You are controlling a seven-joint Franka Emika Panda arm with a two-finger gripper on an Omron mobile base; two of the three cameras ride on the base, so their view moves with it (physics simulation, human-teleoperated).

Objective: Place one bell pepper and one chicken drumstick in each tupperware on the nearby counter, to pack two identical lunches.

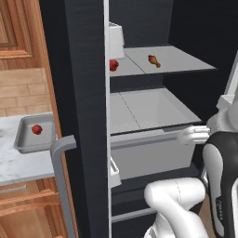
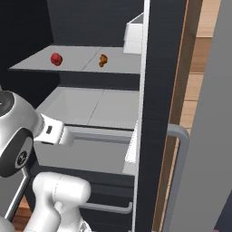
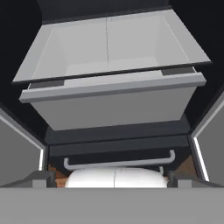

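One red bell pepper (image 1: 113, 64) (image 2: 56, 59) and a golden-brown chicken drumstick (image 1: 154, 61) (image 2: 103, 60) lie apart on a grey shelf (image 1: 186, 60) inside the open fridge. A second bell pepper (image 1: 36, 129) sits in the grey rectangular tupperware (image 1: 21, 139) on the marble counter (image 1: 14, 162) at the left, beyond the fridge door. In the hand view my gripper (image 3: 111, 178) is open with nothing between its fingers. It looks down at the fridge's grey drawer (image 3: 113, 100), well below the shelf with the food.
The dark fridge door (image 1: 79, 116) with its grey handle (image 1: 62, 153) stands open between the fridge interior and the counter. A white box (image 1: 116, 39) (image 2: 133, 36) is fixed to the inside of the door. A second shelf (image 1: 148, 109) lies over the drawer.
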